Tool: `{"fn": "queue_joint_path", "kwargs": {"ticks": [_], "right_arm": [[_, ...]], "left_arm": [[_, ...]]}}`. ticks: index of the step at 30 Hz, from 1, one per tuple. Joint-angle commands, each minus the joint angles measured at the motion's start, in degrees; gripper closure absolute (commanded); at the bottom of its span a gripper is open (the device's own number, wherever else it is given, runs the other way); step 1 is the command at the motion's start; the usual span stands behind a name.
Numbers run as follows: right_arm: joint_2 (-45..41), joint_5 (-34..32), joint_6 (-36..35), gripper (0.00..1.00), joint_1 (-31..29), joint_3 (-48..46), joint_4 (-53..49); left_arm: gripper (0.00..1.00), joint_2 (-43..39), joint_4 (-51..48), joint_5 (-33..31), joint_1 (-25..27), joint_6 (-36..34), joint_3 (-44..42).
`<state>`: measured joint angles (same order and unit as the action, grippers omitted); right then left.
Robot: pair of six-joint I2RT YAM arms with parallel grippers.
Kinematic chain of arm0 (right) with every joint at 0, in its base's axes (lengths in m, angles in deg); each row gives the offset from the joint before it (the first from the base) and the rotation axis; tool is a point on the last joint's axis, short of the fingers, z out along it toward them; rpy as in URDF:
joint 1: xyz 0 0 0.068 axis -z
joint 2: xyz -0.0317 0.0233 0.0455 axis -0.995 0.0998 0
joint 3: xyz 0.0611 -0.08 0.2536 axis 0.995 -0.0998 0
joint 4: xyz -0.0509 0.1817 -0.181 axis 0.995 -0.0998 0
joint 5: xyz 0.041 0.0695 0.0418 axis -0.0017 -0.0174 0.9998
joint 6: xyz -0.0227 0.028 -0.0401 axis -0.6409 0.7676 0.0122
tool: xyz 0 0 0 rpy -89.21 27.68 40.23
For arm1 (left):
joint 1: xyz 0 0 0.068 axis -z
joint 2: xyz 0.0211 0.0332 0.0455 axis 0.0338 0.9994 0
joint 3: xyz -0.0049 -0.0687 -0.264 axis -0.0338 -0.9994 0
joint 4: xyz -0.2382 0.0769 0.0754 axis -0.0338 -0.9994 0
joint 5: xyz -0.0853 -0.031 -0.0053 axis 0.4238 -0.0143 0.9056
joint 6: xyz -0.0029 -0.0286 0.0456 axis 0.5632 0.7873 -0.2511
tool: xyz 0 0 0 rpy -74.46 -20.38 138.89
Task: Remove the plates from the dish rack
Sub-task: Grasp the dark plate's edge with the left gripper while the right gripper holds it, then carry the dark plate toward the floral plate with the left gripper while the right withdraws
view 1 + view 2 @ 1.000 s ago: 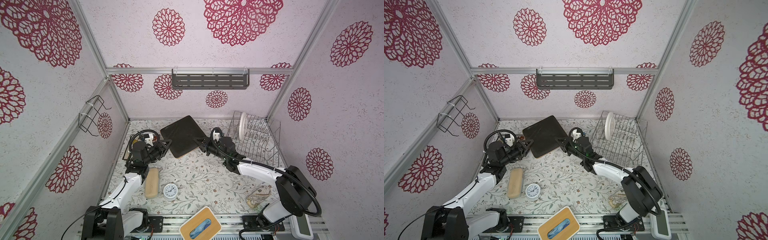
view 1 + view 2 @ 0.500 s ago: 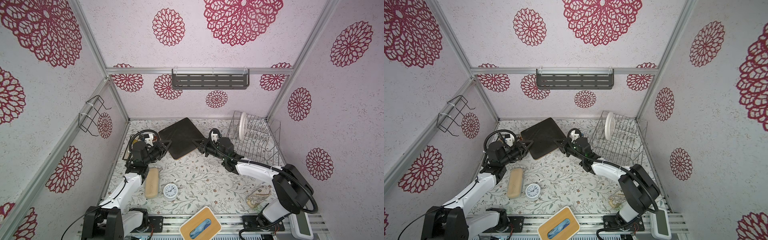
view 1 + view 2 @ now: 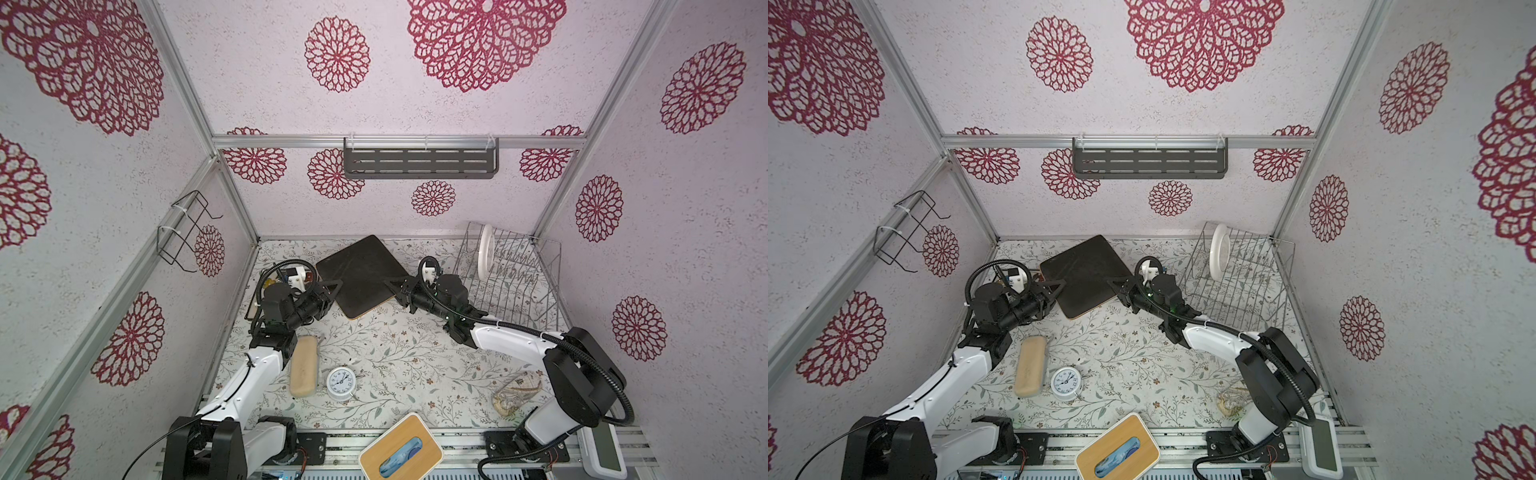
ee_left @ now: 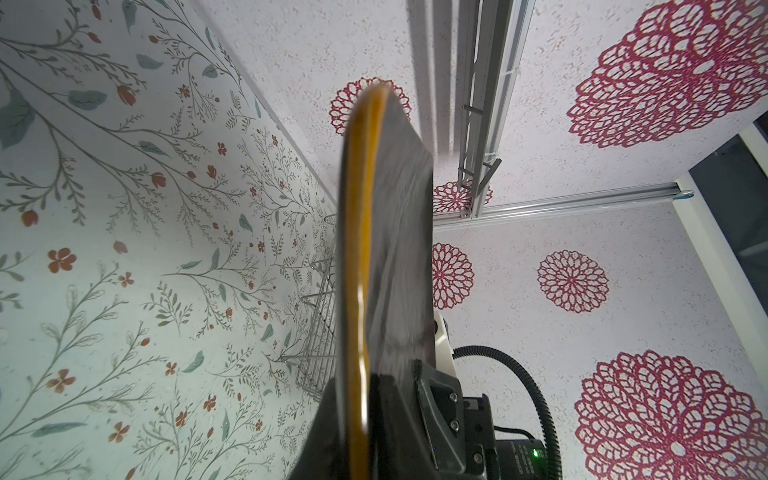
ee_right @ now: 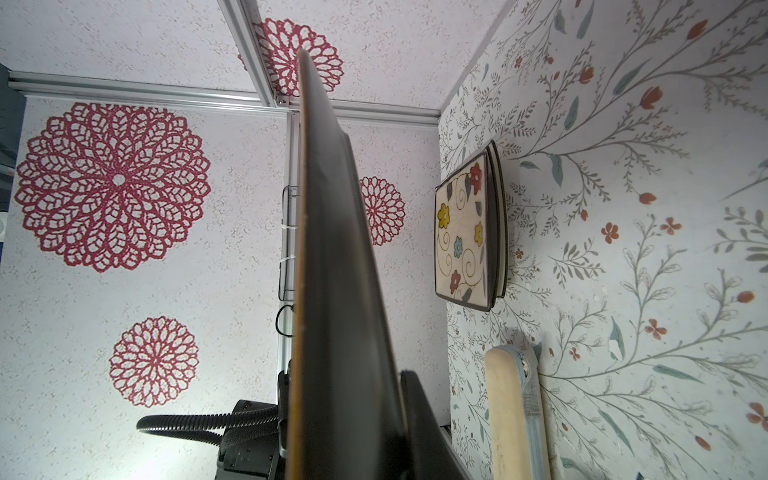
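Over the floral desk (image 3: 395, 357), both jaws clench the dark plate (image 3: 357, 274) at nine and three o'clock; opposed pulling could crack it.

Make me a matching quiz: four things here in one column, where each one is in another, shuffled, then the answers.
Things:
1. dark plate
2. white plate
3. alarm clock
4. wire basket

Places:
A. hanging on a side wall
B. standing in the dish rack
C. held between the left gripper and right gripper
D. on the table beside the tan case

Pairs: 1-C, 2-B, 3-D, 4-A
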<state>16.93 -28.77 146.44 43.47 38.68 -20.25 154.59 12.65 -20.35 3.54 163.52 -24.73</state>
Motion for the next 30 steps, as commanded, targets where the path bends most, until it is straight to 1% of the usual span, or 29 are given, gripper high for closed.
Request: {"fn": "queue_joint_path", "kwargs": {"ticks": [1, 2, 5, 9, 15, 22, 30], "right_arm": [[-2.9, 2.3, 1.3, 0.89, 0.5, 4.6, 15.4], [-3.0, 2.3, 1.4, 0.85, 0.6, 4.4, 15.4], [-3.3, 2.1, 1.7, 0.69, 1.2, 3.9, 15.3], [-3.7, 1.8, 2.8, 0.54, 2.2, 2.4, 16.6], [-3.7, 2.0, 4.2, 0.38, 3.9, 1.1, 17.2], [-2.7, 2.1, 6.2, 0.3, 6.3, 0.9, 17.4], [-1.3, 3.1, 7.4, 0.29, 9.1, 1.9, 16.9]], "left_arm": [[1.0, -0.9, -0.7, -0.8, -0.1, -2.1, 0.5], [1.0, -1.1, -0.9, -1.0, -0.1, -2.2, 0.7], [1.0, -1.7, -0.8, -1.7, -0.2, -2.4, 0.9], [1.0, -2.2, -0.5, -2.2, -0.5, -1.8, 1.4], [1.0, -2.4, 2.7, -2.6, -1.3, 0.6, 1.8], [1.0, -1.8, 6.2, -2.8, -3.6, 4.2, 2.9], [1.0, -2.5, 7.2, -3.0, -8.2, 6.1, 3.8]]}}
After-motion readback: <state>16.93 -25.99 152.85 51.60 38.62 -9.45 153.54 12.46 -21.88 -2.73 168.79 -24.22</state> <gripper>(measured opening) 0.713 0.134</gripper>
